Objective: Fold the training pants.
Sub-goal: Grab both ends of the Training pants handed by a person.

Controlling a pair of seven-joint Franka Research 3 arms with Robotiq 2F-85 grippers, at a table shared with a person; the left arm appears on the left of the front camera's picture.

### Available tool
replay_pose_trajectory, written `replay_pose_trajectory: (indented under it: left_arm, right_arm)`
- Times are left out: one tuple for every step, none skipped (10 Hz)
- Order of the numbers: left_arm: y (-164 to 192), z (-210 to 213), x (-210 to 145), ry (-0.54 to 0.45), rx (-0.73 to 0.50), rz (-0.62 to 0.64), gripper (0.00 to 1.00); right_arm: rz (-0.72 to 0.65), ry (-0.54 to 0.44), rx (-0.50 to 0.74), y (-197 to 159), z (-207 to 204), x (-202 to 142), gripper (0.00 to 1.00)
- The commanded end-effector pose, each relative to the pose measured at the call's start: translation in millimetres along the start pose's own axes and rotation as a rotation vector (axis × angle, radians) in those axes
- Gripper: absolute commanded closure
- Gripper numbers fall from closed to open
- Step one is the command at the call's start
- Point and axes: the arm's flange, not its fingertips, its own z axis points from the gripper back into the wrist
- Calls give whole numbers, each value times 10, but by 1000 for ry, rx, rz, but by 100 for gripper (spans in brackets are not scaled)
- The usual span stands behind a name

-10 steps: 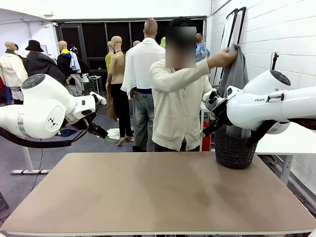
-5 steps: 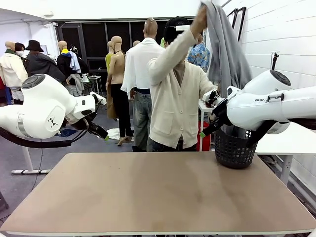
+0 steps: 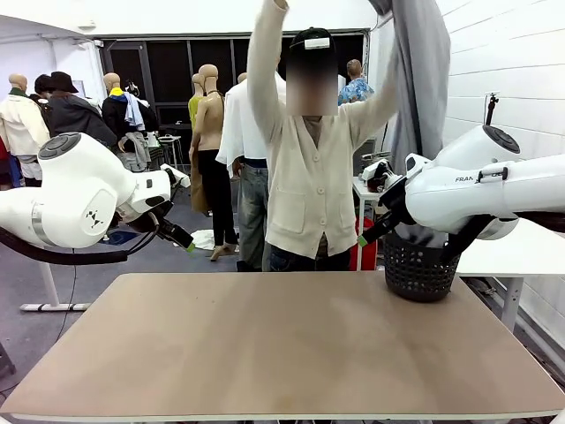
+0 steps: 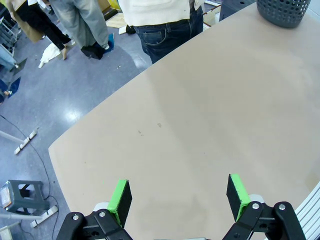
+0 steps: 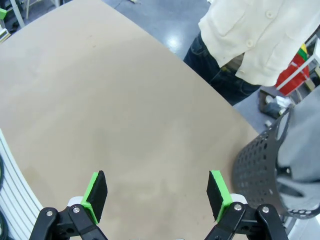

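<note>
Status: left gripper (image 4: 178,194) has its jaws spread wide, nothing between the green pads (image 4: 120,197). It hangs well above the table (image 4: 200,120), with bare tabletop straight under it.

Right gripper (image 5: 157,194) is the same: jaws wide apart, empty, well above the tabletop.

Black mesh basket (image 5: 257,160) sits off to one side of the right gripper, beyond its right-hand finger in the wrist view, on a far corner of the table. In the front view the right gripper's tip is just beside the basket, on the side toward table centre, not touching it. The basket is well apart from the left gripper, at the far corner across from it in its wrist view.

Pants (image 3: 422,79) are grey and up in the air, above and behind the right gripper. They run from the frame top down toward the basket. The right wrist view shows grey cloth bunched inside the basket. Neither gripper touches them.

Person (image 3: 309,177) stands at the far edge, beyond and between the two grippers, in a cream cardigan with both arms raised overhead. The arm on the right gripper's side reaches up to the pants. The frame top cuts off the hand there, so can't tell the grip.
</note>
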Motion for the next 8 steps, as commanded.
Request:
replay_pose_trajectory:
  left_arm:
    - [5, 8, -4, 5, 8, 2, 0]
    - [5, 8, -4, 5, 8, 2, 0]
    - [5, 8, -4, 5, 8, 2, 0]
    - [5, 8, -4, 5, 8, 2, 0]
    - [5, 8, -4, 5, 8, 2, 0]
    - [5, 8, -4, 5, 8, 2, 0]
    - [5, 8, -4, 5, 8, 2, 0]
    - [5, 8, -4, 5, 8, 2, 0]
  right_arm:
    - [0, 4, 4, 4, -8, -10, 0]
    - [0, 4, 4, 4, -8, -10, 0]
    - [0, 4, 4, 4, -8, -10, 0]
    - [0, 4, 4, 4, -8, -10, 0]
    - [0, 4, 4, 4, -8, -10, 0]
    - [0, 4, 4, 4, -8, -10, 0]
    - [0, 4, 4, 4, -8, -10, 0]
    - [0, 4, 4, 4, -8, -10, 0]
